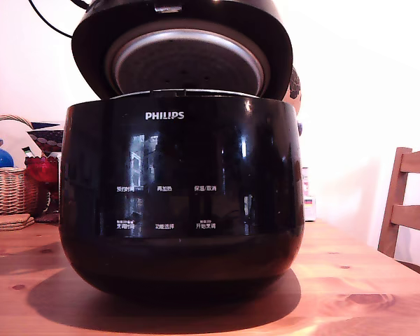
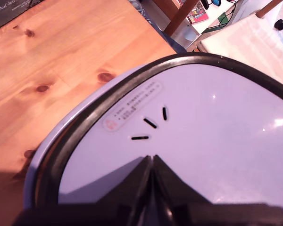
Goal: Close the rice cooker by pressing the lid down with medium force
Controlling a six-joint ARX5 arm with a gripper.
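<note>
right under the jaws [image 2: 152,162] you've got the lid's [image 2: 212,127] pale outer top, with the three little vent slots [image 2: 150,123] and the warning sticker [image 2: 132,110] just ahead of the tips. the jaws look pressed together, the two fingers meeting in a thin line with nothing pinched between them, and they seem to be resting on or just above the lid, can't tell which for sure.

the rice cooker [image 1: 178,203] sits on the wooden tabletop [image 1: 364,280], philips lettering facing the exterior camera. from that view the lid is partway down but not latched: you can see the dimpled inner plate [image 1: 185,63] and a clear gap above the pot rim at the front.

stuff that could bite you, just my guess from here:
- the top is glossy and curved, so closed tips pushing at a slant could skid off toward the slots or the lid's edge instead of driving it down.
- the jaws look to be away from the front latch edge, so medium force might leave the lid unclicked.
- push too hard or off-centre and the whole pot could slide or rock on the smooth tabletop. the basket [image 1: 10,189] and chair [image 1: 409,203] are well apart from it, so no worries there.
</note>
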